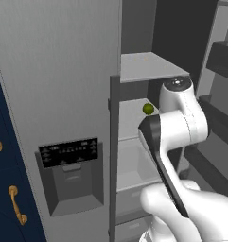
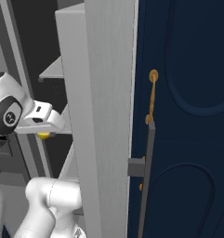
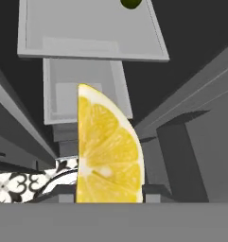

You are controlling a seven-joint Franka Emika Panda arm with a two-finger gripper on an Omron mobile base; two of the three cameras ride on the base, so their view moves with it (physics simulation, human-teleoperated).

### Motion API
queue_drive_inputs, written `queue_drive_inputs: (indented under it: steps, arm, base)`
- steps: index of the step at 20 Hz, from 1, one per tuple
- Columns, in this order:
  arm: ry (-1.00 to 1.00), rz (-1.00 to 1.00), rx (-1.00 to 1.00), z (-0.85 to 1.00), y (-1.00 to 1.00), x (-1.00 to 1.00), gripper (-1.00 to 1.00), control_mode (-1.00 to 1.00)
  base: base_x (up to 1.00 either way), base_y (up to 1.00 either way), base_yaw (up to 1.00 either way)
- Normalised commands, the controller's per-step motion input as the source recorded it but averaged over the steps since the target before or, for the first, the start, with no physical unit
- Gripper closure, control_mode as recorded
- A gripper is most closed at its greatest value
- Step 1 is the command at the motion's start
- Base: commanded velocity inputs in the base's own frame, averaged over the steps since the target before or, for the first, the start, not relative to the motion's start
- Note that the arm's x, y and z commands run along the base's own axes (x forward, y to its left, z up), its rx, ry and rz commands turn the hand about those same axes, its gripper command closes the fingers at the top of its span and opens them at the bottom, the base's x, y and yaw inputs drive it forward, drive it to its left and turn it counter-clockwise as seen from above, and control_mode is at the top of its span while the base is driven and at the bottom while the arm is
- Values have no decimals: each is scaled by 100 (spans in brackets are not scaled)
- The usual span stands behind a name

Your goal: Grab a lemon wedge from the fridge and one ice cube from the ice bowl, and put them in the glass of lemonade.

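The fridge (image 1: pixel 63 94) is seen with its right door swung open, and the arm is reached into the open compartment. In the hand view, the lemon wedge (image 3: pixel 108 151) is seen very close to the camera, standing upright with its cut face toward the lens and its curved rind to the right. The gripper's fingertips show on either side of the wedge, but a grasp cannot be confirmed from the pictures; whether the gripper is clenched or released cannot be told. In the right base view, a small patch of yellow (image 2: pixel 43 135) is visible just below the hand, level with a grey shelf edge. A small round green fruit (image 1: pixel 148 109) is noted on a fridge shelf (image 1: pixel 134 116), beyond the arm. 2 shelves and a lower drawer (image 3: pixel 82 99) are visible inside. Patterned floor tiles (image 3: pixel 11 184) are seen below. Navy cabinets (image 2: pixel 187 116) with gold handles (image 2: pixel 152 95) flank the fridge.
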Motion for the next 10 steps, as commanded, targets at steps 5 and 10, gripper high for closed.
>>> queue_drive_inputs:
  steps: [5, 10]
  arm:
    - [0, 0, 2, -57, -8, -36, 100, -100]
    - [0, 0, 11, -48, -16, -26, 100, -100]
  base:
    - [0, 0, 0]
    - [0, 0, 0]
